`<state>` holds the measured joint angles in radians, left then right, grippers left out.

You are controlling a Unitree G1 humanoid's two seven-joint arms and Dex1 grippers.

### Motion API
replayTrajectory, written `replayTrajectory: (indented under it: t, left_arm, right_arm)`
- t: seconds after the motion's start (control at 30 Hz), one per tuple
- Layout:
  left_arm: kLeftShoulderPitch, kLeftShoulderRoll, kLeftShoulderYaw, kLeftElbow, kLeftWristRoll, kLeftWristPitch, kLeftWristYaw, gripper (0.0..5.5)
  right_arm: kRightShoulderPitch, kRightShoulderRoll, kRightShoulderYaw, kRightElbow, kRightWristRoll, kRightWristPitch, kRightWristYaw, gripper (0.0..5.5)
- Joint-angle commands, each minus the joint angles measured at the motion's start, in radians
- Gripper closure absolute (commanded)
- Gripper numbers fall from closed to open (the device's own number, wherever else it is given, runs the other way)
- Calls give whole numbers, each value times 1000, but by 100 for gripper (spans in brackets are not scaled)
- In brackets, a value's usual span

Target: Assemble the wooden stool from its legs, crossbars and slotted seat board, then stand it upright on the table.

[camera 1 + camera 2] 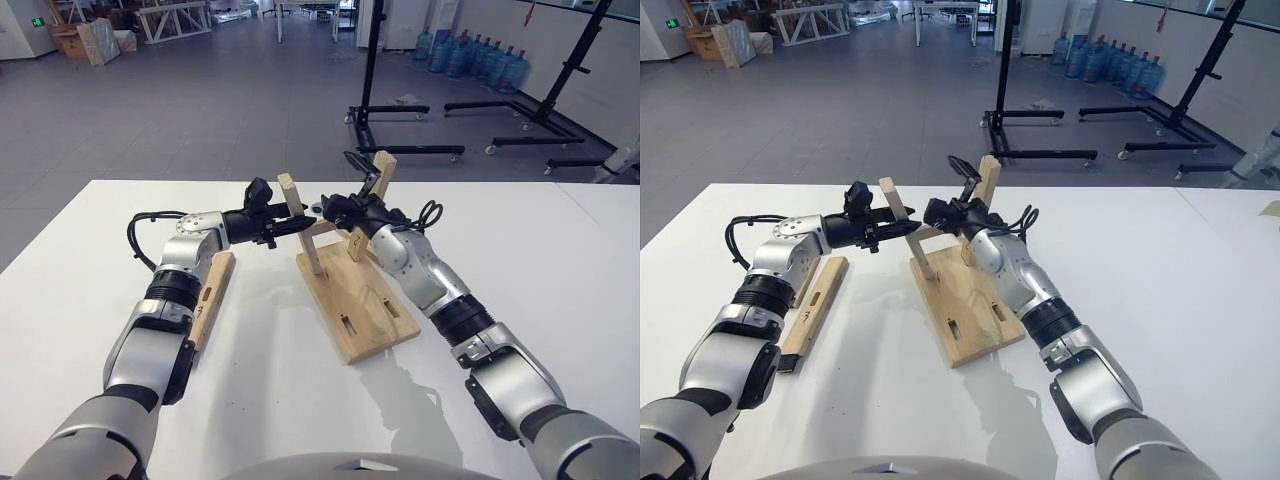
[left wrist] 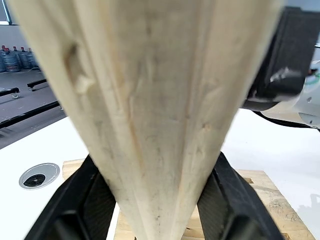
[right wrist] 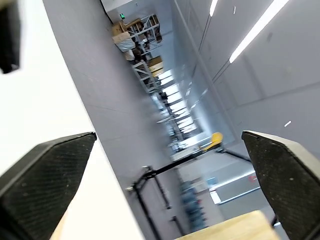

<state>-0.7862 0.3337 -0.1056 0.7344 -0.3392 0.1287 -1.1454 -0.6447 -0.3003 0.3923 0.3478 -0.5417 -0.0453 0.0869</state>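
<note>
Centrally on the white table [image 1: 520, 300], lying flat: the slotted seat board [image 1: 365, 300]. Carries two legs, both rising from its far end and leaning a little. On the board's left side, the near leg [image 1: 291, 192]; toward the right and farther back, the far leg [image 1: 383, 168]. Between them, a slanting crossbar [image 1: 328, 229], its ends partly hidden by the arms. Clamped on the near leg about halfway up: the left gripper [image 2: 157, 200], fingers [image 2: 85, 200] pressed against opposite sides of the wood. Up by the top of the far leg: the right gripper [image 3: 168, 134], spread wide, with a bit of pale wood showing in the gap and holding nothing. Off to the left, beside the left forearm and apart from the board: another slotted wooden piece [image 1: 212, 290], flat on the table.
</note>
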Motion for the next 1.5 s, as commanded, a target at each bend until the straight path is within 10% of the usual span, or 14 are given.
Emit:
replayTrajectory:
  t: [0.03,0.47,0.8,1.1,1.3,1.5]
  left_arm:
    - [54,-5,-40,26,78,1,9,349]
    - [56,-10,-37,22,69,7,-1,349]
    - [56,-11,-31,30,60,23,-6,349]
    - [49,-9,-26,24,56,30,-13,349]
    - [44,-12,-16,23,51,26,-8,349]
    - [27,-21,26,19,46,16,4,233]
  right_arm:
    - [9,2,-60,-95,109,70,142,10]
    - [78,-43,46,43,-52,53,119,10]
    - [-71,15,-140,-251,158,142,209,10]
    - [45,-59,6,-55,-12,88,188,10]
    - [-11,7,-111,-109,141,95,197,10]
    - [-32,36,-152,-152,198,137,214,10]
